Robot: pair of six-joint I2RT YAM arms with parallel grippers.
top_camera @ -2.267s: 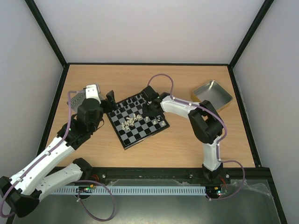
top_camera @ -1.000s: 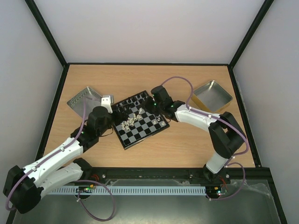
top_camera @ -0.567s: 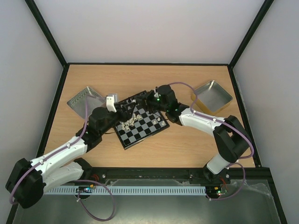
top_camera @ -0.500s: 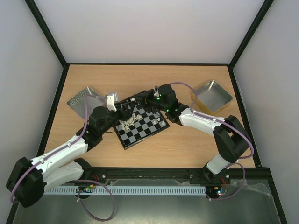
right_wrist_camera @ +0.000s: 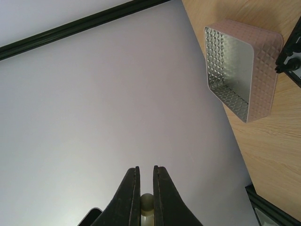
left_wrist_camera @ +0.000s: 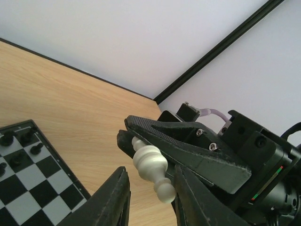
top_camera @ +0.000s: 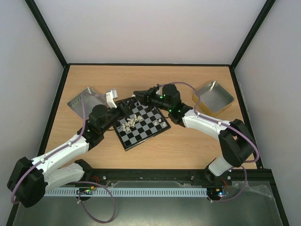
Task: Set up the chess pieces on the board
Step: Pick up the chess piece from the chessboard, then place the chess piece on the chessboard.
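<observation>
Both arms reaching inward, tips close, right fingers (left_wrist_camera: 188,150) pinched, left fingers (left_wrist_camera: 110,202) parted.

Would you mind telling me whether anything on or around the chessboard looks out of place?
Yes: several cream pieces lie heaped together near the board's middle instead of standing on separate squares, and the board sits skewed to the table edges. One cream figure is in mid-air, tilted, pinched by the right end effector.

The right gripper (top_camera: 136,93) and left gripper (left_wrist_camera: 151,169) meet above the far left corner of the board (top_camera: 149,133), blocking it. A cream piece (left_wrist_camera: 146,159) sits in the gap between the left fingers. Loose cream pieces (top_camera: 130,122) crowd mid-board. Bare table (top_camera: 188,151) lies open nearest the arms. A silver tray (top_camera: 83,98) and a gold tray (top_camera: 214,95) flank the far sides.
</observation>
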